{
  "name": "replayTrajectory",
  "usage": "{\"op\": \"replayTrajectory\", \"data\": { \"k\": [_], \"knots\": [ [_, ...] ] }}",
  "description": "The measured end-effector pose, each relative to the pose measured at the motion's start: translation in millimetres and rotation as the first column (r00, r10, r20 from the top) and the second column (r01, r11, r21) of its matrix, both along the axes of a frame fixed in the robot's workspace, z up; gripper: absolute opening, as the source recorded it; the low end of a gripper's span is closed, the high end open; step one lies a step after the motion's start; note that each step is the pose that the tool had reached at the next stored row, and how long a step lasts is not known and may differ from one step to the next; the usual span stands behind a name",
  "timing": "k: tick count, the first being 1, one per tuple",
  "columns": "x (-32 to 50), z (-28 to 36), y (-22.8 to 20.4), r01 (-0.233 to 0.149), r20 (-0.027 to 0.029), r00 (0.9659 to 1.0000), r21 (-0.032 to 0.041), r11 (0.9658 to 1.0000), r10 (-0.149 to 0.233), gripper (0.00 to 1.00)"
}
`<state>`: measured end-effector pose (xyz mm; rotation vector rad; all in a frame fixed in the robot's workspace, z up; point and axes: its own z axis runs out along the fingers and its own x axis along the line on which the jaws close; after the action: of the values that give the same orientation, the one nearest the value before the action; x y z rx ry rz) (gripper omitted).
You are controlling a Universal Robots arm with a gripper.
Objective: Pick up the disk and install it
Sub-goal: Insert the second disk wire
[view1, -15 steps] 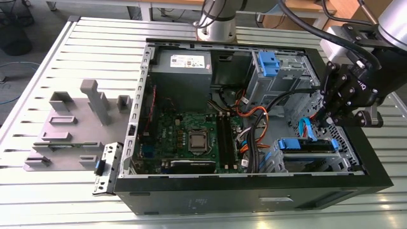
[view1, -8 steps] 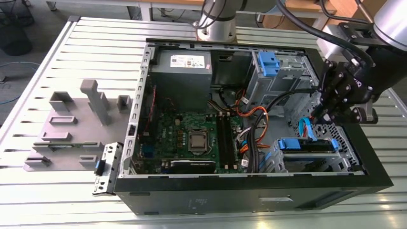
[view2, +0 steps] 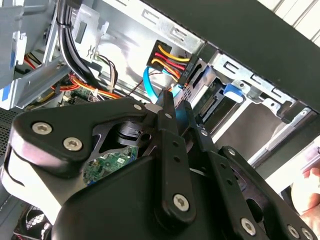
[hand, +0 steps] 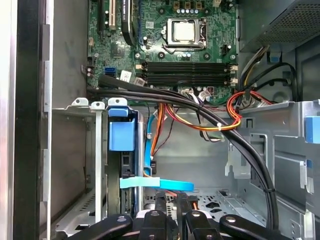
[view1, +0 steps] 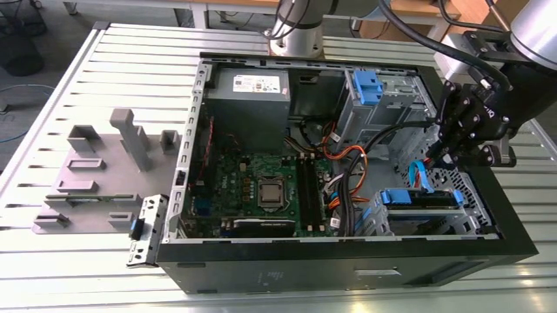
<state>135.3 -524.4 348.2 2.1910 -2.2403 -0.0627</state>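
The disk (view1: 424, 207) sits in the lower drive bay at the front corner of the open computer case (view1: 348, 267), its blue rail frame (view1: 409, 196) facing up. In the first wrist view the disk (hand: 126, 172) stands on edge in its slot under the blue rail (hand: 121, 135). My black gripper (view1: 450, 156) hangs just above and behind that bay, apart from the disk. Its fingers stand close together, slightly open. A light blue data cable (hand: 156, 183) crosses right in front of the fingertips.
A tall grey cage with a blue clip (view1: 370, 88) stands at the back of the case beside the grey power-supply box (view1: 250, 88). Thick black cables (hand: 250, 160) and orange wires (hand: 200, 122) run over the motherboard (view1: 261, 189). A grey fixture block (view1: 104, 169) lies on the exterior view's left.
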Motion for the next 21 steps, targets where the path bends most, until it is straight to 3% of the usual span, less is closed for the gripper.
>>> {"op": "replayTrajectory", "data": {
  "k": [21],
  "knots": [
    [15.2, -3.2, 2.2, 0.0, -0.0001, 1.0, 0.0001, 1.0, 0.0, 0.23]
  ]
}}
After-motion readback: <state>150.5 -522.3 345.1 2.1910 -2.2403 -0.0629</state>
